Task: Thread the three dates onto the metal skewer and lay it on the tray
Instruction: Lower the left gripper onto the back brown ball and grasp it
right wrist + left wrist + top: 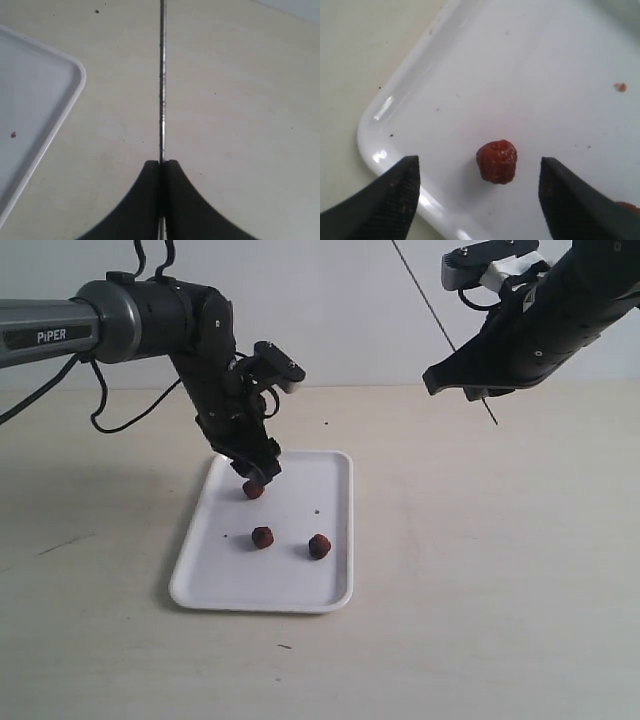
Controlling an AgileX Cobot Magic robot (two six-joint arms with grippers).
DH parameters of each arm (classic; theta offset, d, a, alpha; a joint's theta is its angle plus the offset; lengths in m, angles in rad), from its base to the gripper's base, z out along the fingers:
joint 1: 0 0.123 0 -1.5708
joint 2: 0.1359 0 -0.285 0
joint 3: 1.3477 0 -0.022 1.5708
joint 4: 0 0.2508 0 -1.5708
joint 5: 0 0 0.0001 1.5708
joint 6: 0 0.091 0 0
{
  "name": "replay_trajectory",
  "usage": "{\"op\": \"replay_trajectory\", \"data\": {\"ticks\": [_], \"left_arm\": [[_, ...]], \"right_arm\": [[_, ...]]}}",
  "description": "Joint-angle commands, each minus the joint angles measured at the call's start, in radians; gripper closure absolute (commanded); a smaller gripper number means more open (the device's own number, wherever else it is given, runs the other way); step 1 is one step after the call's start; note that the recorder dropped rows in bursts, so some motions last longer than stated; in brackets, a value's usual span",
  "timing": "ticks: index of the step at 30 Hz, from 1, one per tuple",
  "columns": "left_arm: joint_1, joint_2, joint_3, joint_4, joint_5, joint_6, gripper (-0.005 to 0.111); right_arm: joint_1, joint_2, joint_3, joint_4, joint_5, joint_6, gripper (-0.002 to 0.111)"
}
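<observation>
Your left gripper (258, 477) hangs spread open over the flat white plastic tray (215, 585), its fingers (395, 192) flanking one wrinkled reddish-brown date (497, 161) without touching it. Two more dates (262, 537) (319, 546) lie apart, nearer the tray's front rim. Your right gripper (161, 167) is clenched on the thin grey metal skewer (161, 90), raised over the beige table (480, 570), well clear of the tray.

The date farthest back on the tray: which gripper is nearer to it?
Left. The left gripper is open around that date. The right gripper, shut on the metal skewer, is raised far to the right of the tray.
</observation>
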Motion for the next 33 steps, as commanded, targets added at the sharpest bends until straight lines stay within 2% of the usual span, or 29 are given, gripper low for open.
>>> {"op": "replay_trajectory", "data": {"ticks": [1, 17, 24, 33], "left_arm": [[-0.003, 0.025, -0.006, 0.001, -0.007, 0.001, 0.041], [-0.003, 0.091, -0.006, 0.003, -0.033, 0.003, 0.041], [-0.003, 0.091, -0.006, 0.003, -0.025, 0.003, 0.06], [-0.003, 0.091, -0.006, 0.003, -0.004, 0.003, 0.061]], "right_arm": [[-0.004, -0.002, 0.003, 0.006, -0.015, -0.014, 0.108], [-0.004, -0.002, 0.003, 0.006, -0.021, -0.027, 0.108], [-0.004, -0.002, 0.003, 0.006, -0.021, -0.027, 0.108], [-0.004, -0.002, 0.003, 0.011, -0.026, -0.027, 0.108]]}}
